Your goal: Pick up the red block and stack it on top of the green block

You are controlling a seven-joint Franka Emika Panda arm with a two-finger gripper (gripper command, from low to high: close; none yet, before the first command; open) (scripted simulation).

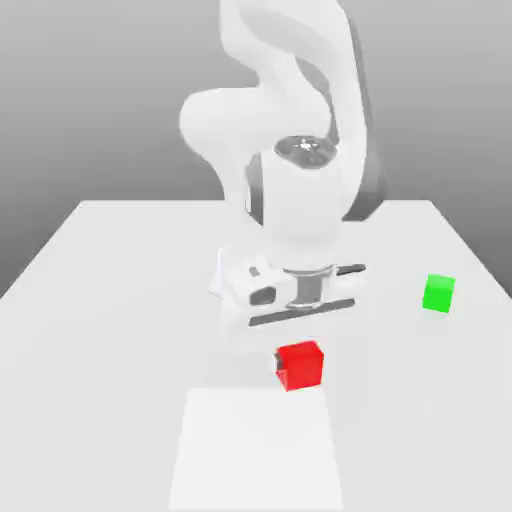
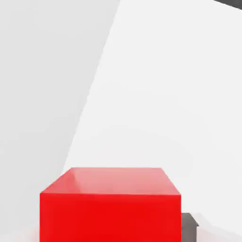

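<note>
A white robot arm (image 1: 300, 130) bends low over a pale desk (image 1: 110, 300), its hand (image 1: 285, 290) directly above the red block (image 1: 300, 365), which sits near the middle of the desk, toward the front in the exterior view. The block appears slightly raised, a faint shadow on the surface beneath it, though whether it has left the desk cannot be told for certain. In the hand view the red block (image 2: 111, 208) sits close under the camera, its top face and 1 side face showing, with 1 dark finger (image 2: 189, 227) pressed against its side; the fingers are clamped on the red block. The green block (image 1: 438, 293) rests on the desk well apart from the red one, toward the exterior view's right and a little farther back, untouched and with nothing on top of it. A lighter rectangular patch (image 1: 255, 450) marks the desk's front, just below the red block in the exterior view.
</note>
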